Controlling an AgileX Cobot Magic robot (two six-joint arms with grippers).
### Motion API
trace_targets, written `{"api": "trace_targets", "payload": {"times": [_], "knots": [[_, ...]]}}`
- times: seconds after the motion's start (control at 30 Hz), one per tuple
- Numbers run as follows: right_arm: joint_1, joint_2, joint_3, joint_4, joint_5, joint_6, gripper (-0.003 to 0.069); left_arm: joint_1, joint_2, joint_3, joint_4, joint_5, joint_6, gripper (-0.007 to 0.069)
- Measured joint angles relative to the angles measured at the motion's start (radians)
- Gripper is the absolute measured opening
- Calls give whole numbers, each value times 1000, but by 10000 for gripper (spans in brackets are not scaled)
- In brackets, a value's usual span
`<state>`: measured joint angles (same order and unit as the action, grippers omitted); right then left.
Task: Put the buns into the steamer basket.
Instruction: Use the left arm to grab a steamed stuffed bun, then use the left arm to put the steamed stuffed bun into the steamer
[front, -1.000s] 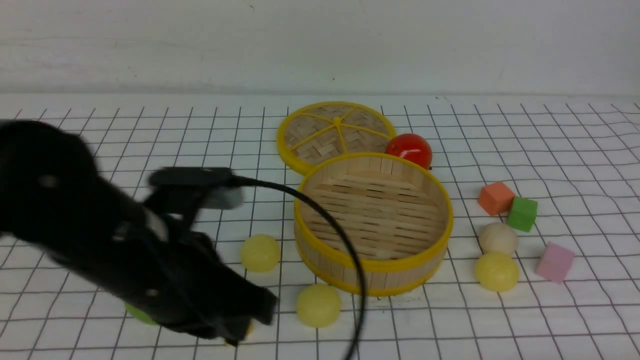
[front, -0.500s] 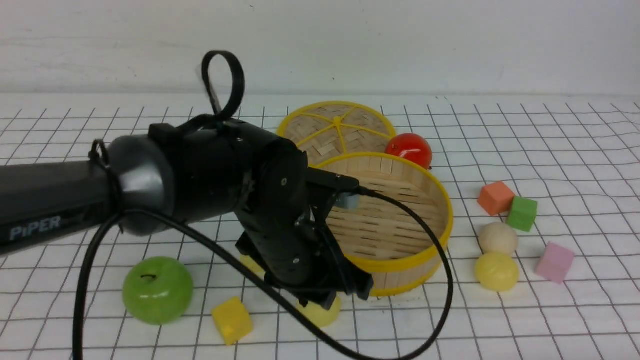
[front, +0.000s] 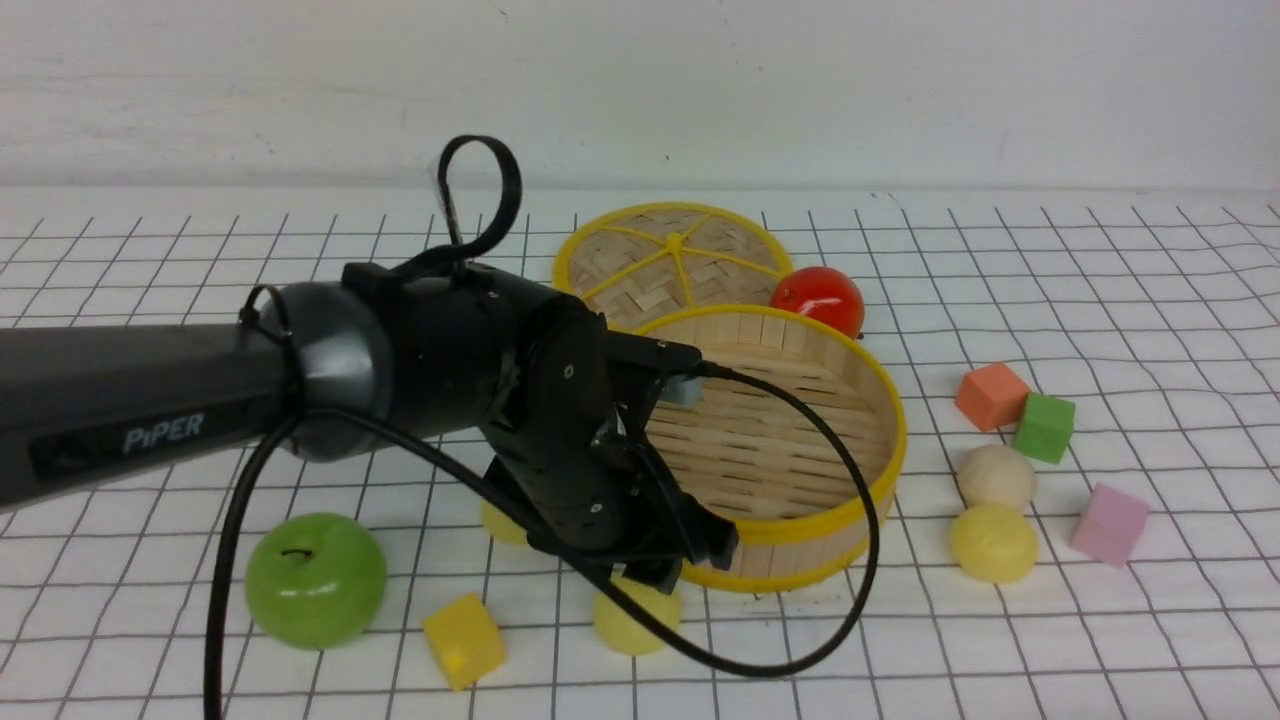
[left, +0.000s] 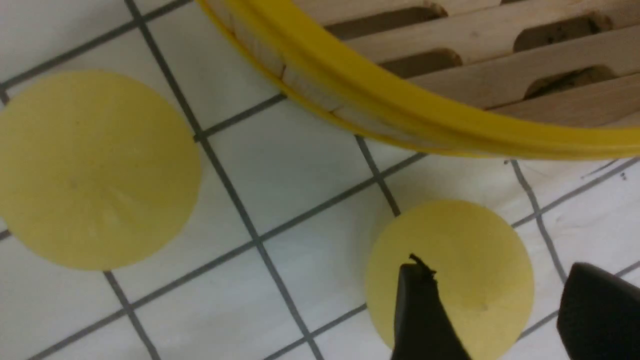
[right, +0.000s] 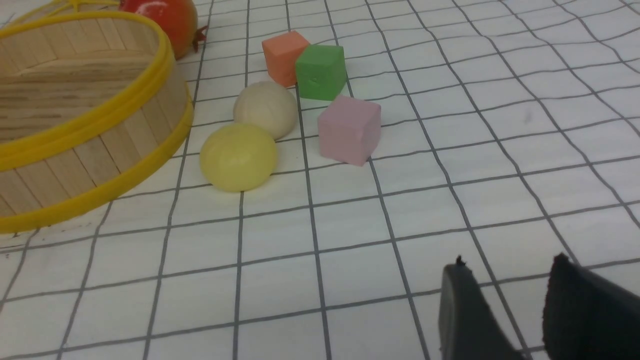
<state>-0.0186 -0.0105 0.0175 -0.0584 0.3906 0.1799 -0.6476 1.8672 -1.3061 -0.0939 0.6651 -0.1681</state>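
Left hand (left: 505, 320) swung in over the near bun (front: 628, 628)
Within a second it had come across from the left and spread its jaws from shut to wide. It hung just above that bun, beside the basket (front: 800, 521), gripping nothing yet. All four buns (front: 993, 543) lay on the bench (front: 1100, 300); the basket was empty. Right hand (right: 520, 320) sat part open, empty.

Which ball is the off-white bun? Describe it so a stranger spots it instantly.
Start at the steamer basket. Just to its right two balls lie close together. The off-white bun is the farther one, beside the green cube, paler than the yellow bun in front.
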Motion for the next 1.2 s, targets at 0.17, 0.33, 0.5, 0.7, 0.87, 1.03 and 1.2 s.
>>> {"api": "trace_targets", "payload": {"times": [0.17, 0.33, 0.5, 0.7, 0.87, 1.03, 1.2], "knots": [[0, 0, 0, 0, 0, 0, 239, 0, 31, 0, -7, -7, 35, 363], [0, 0, 0, 0, 0, 0, 239, 0, 55, 0, 11, -19, 39, 323], [0, 0, 0, 0, 0, 0, 239, 0, 61, -1, 23, -25, 39, 174], [0, 0, 0, 0, 0, 0, 239, -1, 10, -1, 8, 65, 38, -13], [0, 0, 0, 0, 0, 0, 239, -33, -126, -40, 8, 149, 39, -13], [0, 0, 0, 0, 0, 0, 239, -39, -101, -183, 23, 82, 74, -13], [0, 0, 0, 0, 0, 0, 239, -38, 93, -345, 80, 38, 85, 1]]}}
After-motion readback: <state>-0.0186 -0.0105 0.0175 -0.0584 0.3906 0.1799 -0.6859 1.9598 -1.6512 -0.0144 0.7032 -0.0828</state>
